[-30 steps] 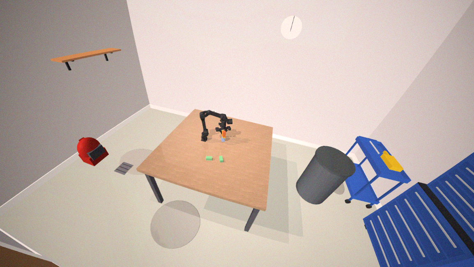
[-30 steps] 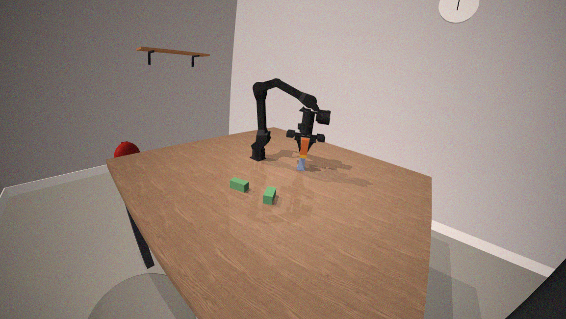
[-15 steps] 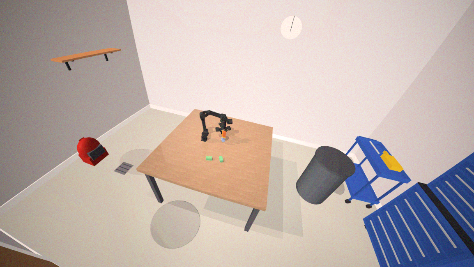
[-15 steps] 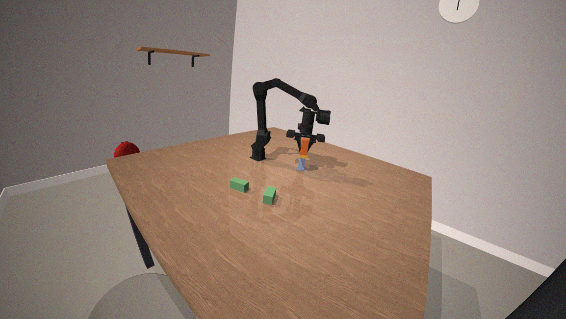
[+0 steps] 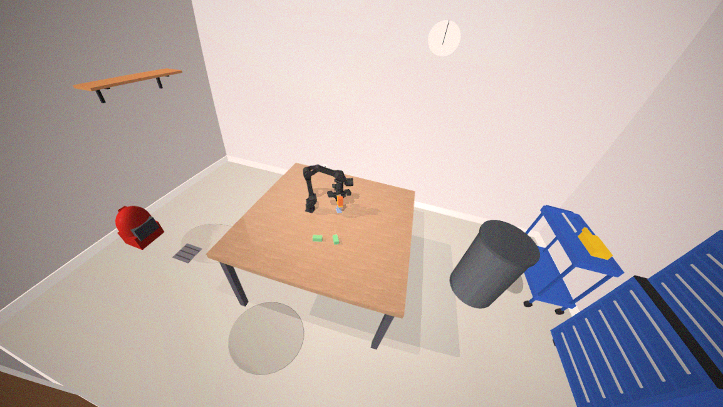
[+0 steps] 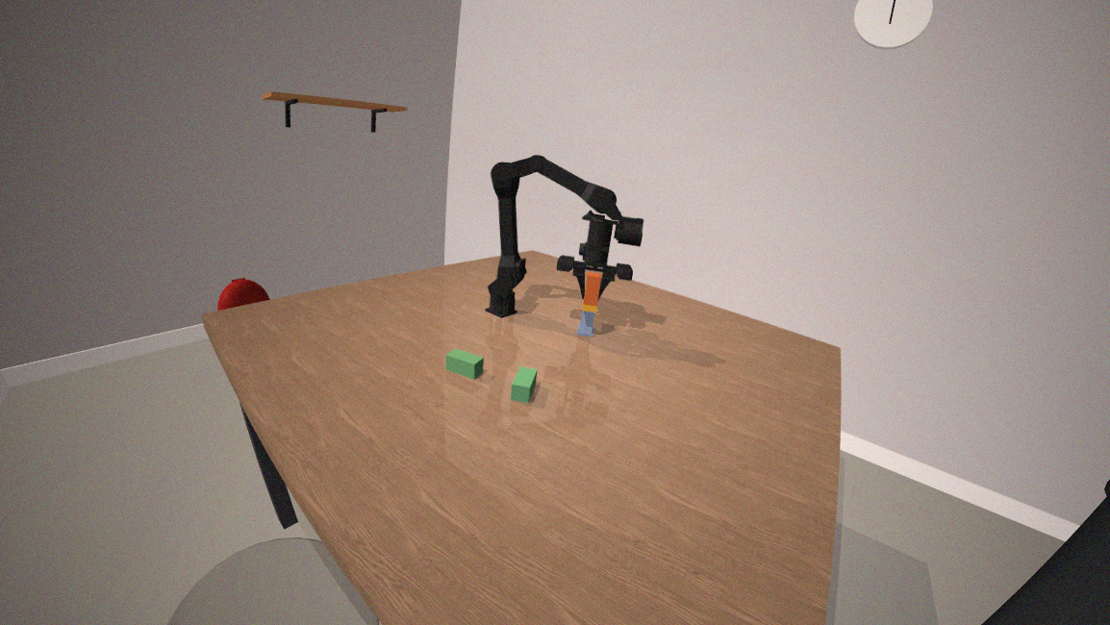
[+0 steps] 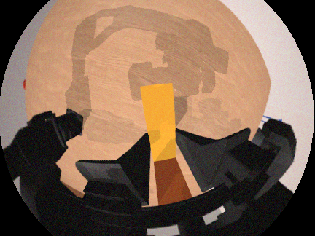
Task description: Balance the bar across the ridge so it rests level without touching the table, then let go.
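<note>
The bar is a yellow plank (image 6: 590, 309) (image 7: 157, 109) with a tall orange block (image 5: 340, 201) (image 6: 592, 288) upright on its near end. The block's shaded brown side shows at the bottom of the wrist view. My gripper (image 6: 592, 298) (image 7: 160, 134) points down and is shut on the bar behind the block. The blue ridge (image 5: 339, 210) (image 6: 586, 324) stands on the table right below the bar in the exterior view. The bar is seen nearly end-on there and looks off the table. I cannot tell whether bar and ridge touch. The wrist view does not show the ridge.
Two green blocks (image 5: 317, 238) (image 5: 336, 238) (image 6: 464, 362) (image 6: 523, 384) lie apart on the wooden table (image 5: 283, 257) (image 6: 660, 481), nearer the top and exterior views than the ridge. The arm's base stands left of the ridge. A dark bin (image 5: 490, 267) and blue cart (image 5: 551, 222) stand off the table.
</note>
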